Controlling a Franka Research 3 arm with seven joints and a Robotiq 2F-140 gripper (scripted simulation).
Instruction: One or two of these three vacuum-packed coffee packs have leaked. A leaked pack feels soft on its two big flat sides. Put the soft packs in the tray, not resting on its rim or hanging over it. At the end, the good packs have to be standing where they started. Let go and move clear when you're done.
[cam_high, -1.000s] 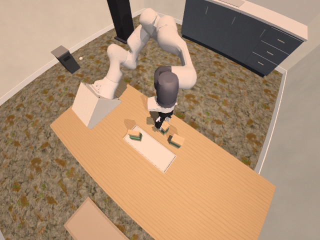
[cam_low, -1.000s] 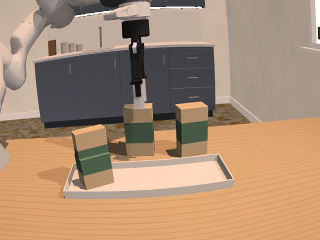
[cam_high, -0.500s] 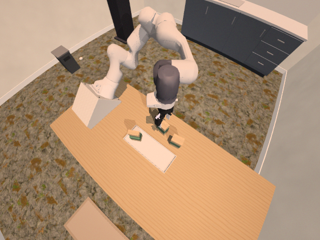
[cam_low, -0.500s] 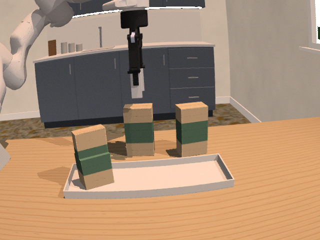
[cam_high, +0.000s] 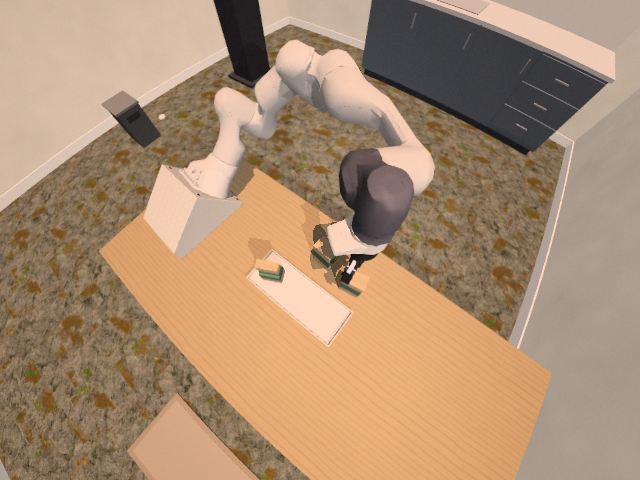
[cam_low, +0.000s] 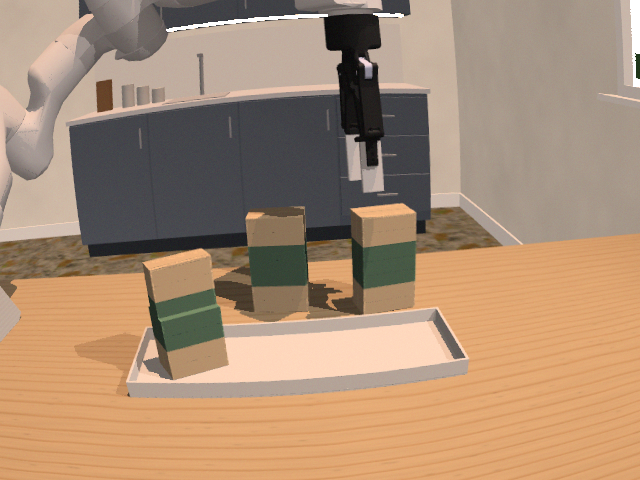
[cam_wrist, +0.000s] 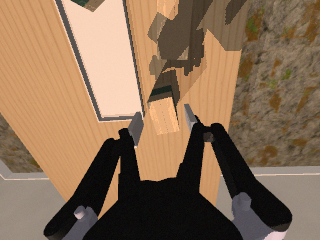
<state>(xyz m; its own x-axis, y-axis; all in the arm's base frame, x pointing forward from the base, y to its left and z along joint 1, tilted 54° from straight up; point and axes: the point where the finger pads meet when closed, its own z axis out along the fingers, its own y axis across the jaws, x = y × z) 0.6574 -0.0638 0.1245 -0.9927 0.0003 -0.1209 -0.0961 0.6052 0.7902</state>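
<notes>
Three tan coffee packs with green bands are in view. One pack (cam_high: 269, 269) (cam_low: 186, 315) stands tilted in the left end of the white tray (cam_high: 315, 310) (cam_low: 310, 384) (cam_wrist: 112, 65). The middle pack (cam_low: 276, 258) (cam_high: 323, 256) and the right pack (cam_low: 383, 258) (cam_high: 356, 283) (cam_wrist: 164, 116) stand upright on the table behind the tray. My gripper (cam_low: 366, 178) (cam_wrist: 163, 114) hangs clear above the right pack. Its fingers are partly open and empty, and in the wrist view they line up on either side of the pack's top.
The arm's white base block (cam_high: 180, 211) stands on the table's far left corner. The table's back edge runs close behind the two standing packs. Dark cabinets (cam_low: 206, 165) stand beyond it. A flat tan box (cam_high: 180, 444) lies on the floor.
</notes>
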